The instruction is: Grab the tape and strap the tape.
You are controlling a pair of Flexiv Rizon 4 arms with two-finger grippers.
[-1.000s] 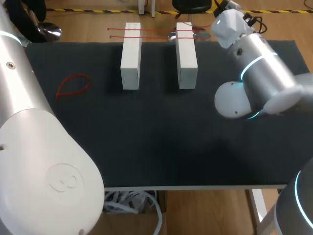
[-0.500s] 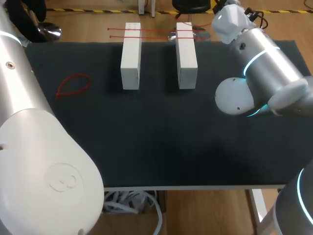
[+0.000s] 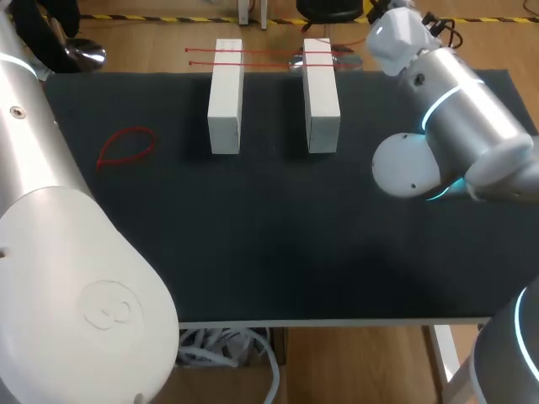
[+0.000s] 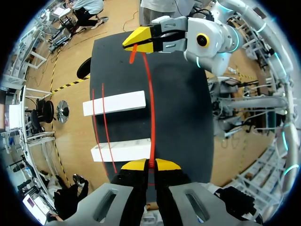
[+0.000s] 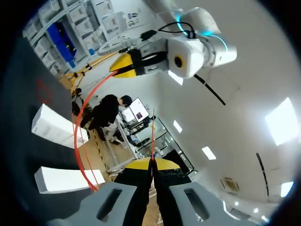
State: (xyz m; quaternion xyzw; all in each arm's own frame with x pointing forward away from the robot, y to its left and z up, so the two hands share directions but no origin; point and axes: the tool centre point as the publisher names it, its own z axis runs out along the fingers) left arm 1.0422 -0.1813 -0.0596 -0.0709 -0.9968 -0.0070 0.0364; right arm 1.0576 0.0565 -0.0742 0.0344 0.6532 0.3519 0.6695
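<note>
- Left wrist view: gripping tape in left gripper, fingers pinched fully together on it; other end clamped likewise in right gripper, tips closed tight.
- Holding tape stretched in the air between both grippers, appearing to pass the blocks at one end; two strands already laid across their other end.
- Could lose the thin tape from either pinch if pulled too taut; could drag or tip blocks if lowered crooked.
- Plenty of open table nearer than blocks; loop well left of blocks; far edge just behind blocks, little room.
</note>
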